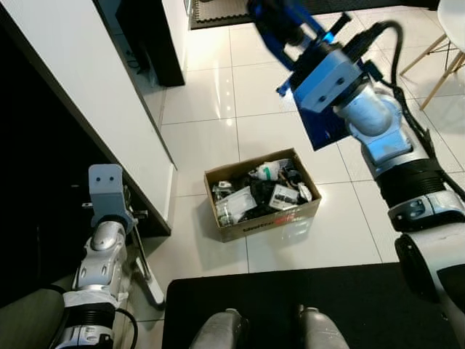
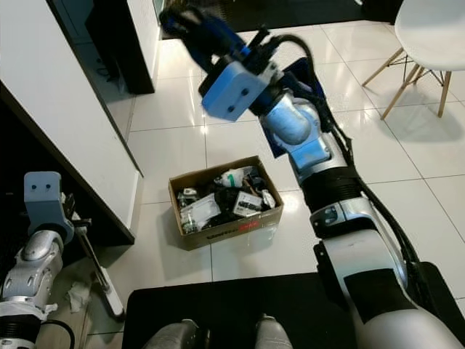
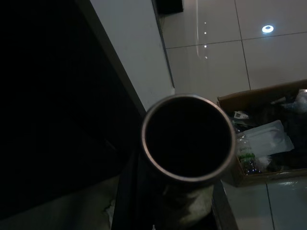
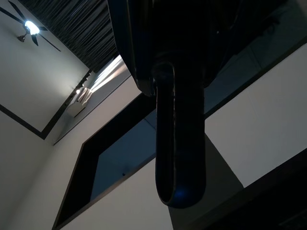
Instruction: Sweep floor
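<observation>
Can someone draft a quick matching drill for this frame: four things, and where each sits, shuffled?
Things:
1. cardboard box
2. white chair
3. black mat
4. metal tube

Places:
A. at the robot's feet, along the near edge of the head views
B. far right, on the pale floor tiles
C. held low by the left arm, beside the white cabinet
D. middle of the floor, full of trash

Pairs: 1-D, 2-B, 3-A, 4-C
</observation>
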`<state>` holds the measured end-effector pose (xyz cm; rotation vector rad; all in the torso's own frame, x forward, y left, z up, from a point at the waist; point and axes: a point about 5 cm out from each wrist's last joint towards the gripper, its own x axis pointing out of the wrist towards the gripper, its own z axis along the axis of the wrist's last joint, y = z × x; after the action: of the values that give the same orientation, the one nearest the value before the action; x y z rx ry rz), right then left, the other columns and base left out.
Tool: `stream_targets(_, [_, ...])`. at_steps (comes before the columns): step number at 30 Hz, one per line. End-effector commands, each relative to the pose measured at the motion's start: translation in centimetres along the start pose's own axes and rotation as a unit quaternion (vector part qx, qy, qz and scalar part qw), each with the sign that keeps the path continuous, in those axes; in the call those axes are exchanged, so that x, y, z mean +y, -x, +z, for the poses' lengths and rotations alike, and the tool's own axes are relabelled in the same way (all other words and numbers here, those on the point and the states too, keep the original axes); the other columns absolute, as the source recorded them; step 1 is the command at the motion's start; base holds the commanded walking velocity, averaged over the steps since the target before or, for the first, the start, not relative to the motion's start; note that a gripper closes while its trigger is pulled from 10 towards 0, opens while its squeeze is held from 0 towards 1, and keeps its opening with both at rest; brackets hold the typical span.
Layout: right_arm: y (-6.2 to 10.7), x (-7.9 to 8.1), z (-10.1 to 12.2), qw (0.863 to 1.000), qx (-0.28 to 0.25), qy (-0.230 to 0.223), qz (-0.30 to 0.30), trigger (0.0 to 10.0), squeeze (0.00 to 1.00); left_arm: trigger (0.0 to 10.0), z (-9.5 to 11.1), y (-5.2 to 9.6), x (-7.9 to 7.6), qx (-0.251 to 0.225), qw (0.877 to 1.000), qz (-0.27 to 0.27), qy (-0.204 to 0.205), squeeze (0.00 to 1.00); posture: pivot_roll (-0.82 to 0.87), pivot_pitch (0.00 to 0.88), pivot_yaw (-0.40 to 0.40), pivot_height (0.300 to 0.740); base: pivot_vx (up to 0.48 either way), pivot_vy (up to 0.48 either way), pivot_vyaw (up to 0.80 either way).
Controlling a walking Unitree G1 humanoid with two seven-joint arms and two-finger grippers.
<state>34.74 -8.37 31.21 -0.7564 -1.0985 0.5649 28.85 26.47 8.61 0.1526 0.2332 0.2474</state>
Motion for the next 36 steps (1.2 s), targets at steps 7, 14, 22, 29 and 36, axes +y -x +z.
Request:
stream_targets(7, [0.8,-1.9,-0.2,0.989,0.019,-0.083,-0.121,10.0,0.00,10.0,0.1,0.6,-0.4,-0.013,1.000,0.002,-0.005,0.00,0.08,0.076,0.069,0.740,0.000,0.000,0.00])
stream_targets(14, [3.4,-2.8,-0.7,0.964,0.058,-0.143,-0.215,10.0,0.00,10.0,0.6,0.8,-0.9,-0.019,1.000,-0.010,0.008,0.00,0.05,0.086,0.096,0.740,0.000,0.000,0.00])
stream_targets(22, [6.9,-3.1,1.4,0.948,0.084,-0.176,-0.252,10.0,0.00,10.0,4.1,1.2,-2.2,-0.068,0.997,-0.046,0.013,0.00,0.02,0.091,0.119,0.740,0.000,0.000,0.00])
stream_targets(29, [7.0,1.2,3.2,0.935,0.114,-0.268,-0.200,10.0,0.00,10.0,5.3,1.0,-3.0,-0.080,0.995,-0.057,0.015,0.00,0.00,0.091,0.108,0.740,0.000,0.000,0.00])
stream_targets(36, [9.8,6.4,1.9,0.911,0.220,-0.309,-0.161,10.0,0.00,10.0,4.9,1.7,-4.3,-0.085,0.994,-0.068,-0.007,0.00,0.00,0.088,0.086,0.740,0.000,0.000,0.00])
